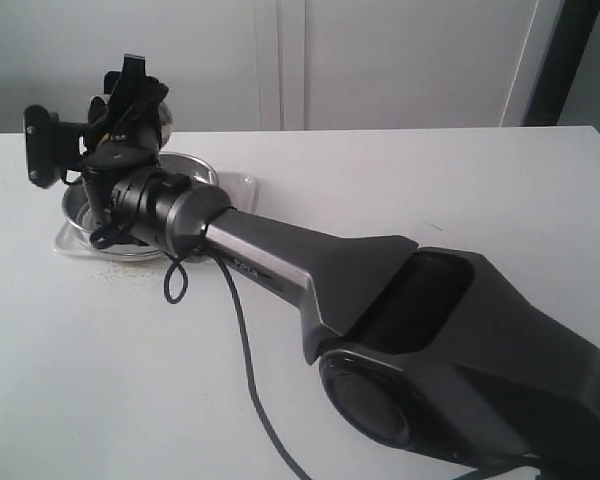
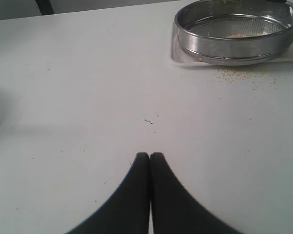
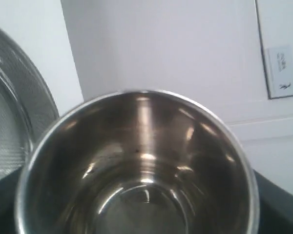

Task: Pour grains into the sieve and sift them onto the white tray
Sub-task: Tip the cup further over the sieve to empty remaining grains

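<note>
The sieve (image 2: 237, 34) rests on the white tray (image 2: 177, 54), and a small pale patch of grains (image 2: 238, 35) lies on its mesh. My left gripper (image 2: 150, 156) is shut and empty, hovering over bare table well short of the sieve. In the exterior view my right arm reaches across to the sieve (image 1: 185, 170) at the far left. My right gripper (image 1: 132, 95) grips a small steel cup (image 1: 158, 108), held tilted above the sieve. The cup's inside (image 3: 141, 165) looks empty and hides the fingers. The sieve's rim (image 3: 12, 105) shows beside it.
Spilled grains (image 2: 237, 75) are scattered on the white table (image 2: 88, 97) in front of the tray. My right arm's long dark body (image 1: 310, 265) lies diagonally across the table, with a cable (image 1: 242, 350) hanging from it. A white wall stands behind.
</note>
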